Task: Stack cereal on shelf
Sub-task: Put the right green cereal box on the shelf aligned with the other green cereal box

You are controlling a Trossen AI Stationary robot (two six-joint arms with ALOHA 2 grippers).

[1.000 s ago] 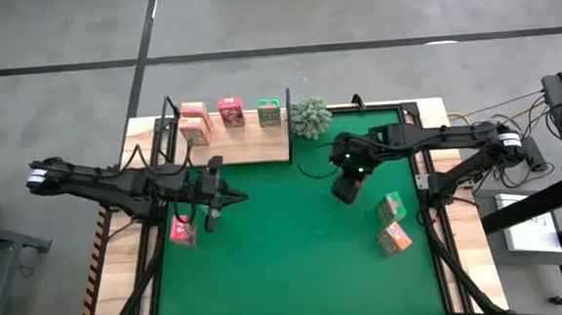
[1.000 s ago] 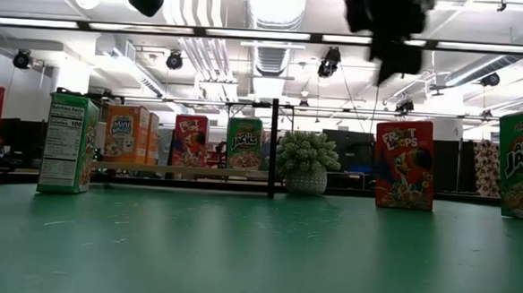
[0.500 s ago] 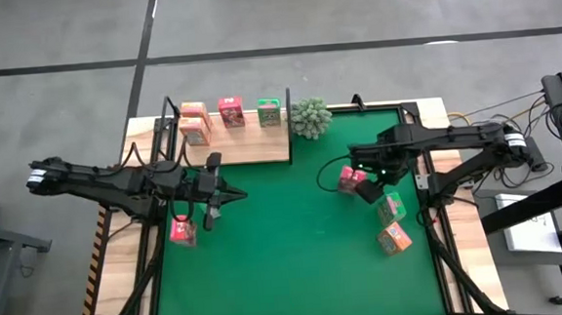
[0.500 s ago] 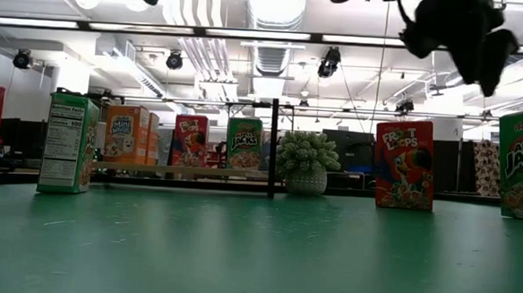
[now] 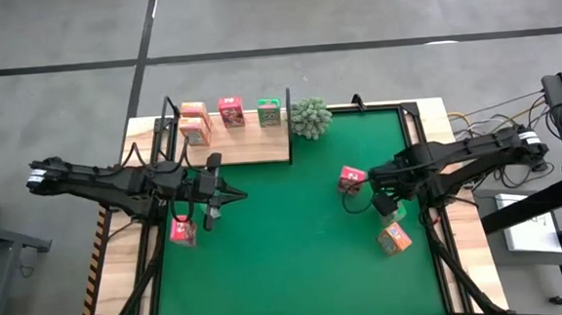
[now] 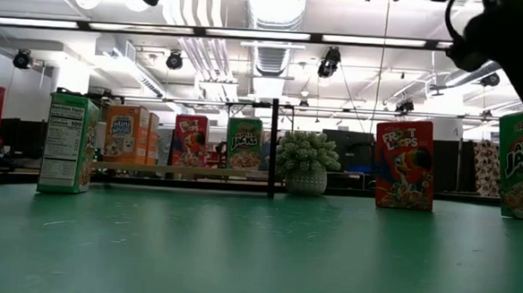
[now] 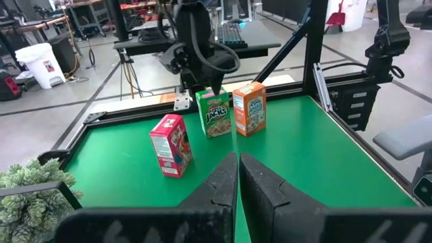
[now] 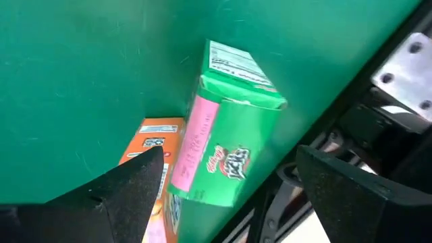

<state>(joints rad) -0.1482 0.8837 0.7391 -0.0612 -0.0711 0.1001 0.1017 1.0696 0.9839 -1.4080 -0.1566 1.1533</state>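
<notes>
Three cereal boxes upright on green mat (image 7: 283, 155) — pink-red (image 7: 171, 145); green (image 7: 214, 113); orange (image 7: 250, 108) — beyond closed left end effector (image 7: 237, 177)

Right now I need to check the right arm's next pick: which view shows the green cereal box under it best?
The right wrist view: the green cereal box sits in its middle, between open fingers. The left wrist view shows its front; the high view mostly hides it; the low view crops it.

Shelf (image 5: 251, 150) at worktop (image 5: 122, 275) back left, four cereal boxes (image 5: 229, 112) on it. Plant (image 5: 309, 118) just beside shelf's right end. Mat (image 5: 288, 265) covers worktop middle. Three boxes (image 5: 395, 236) on mat right side. One box (image 5: 182, 230) just inside mat's left edge.
</notes>
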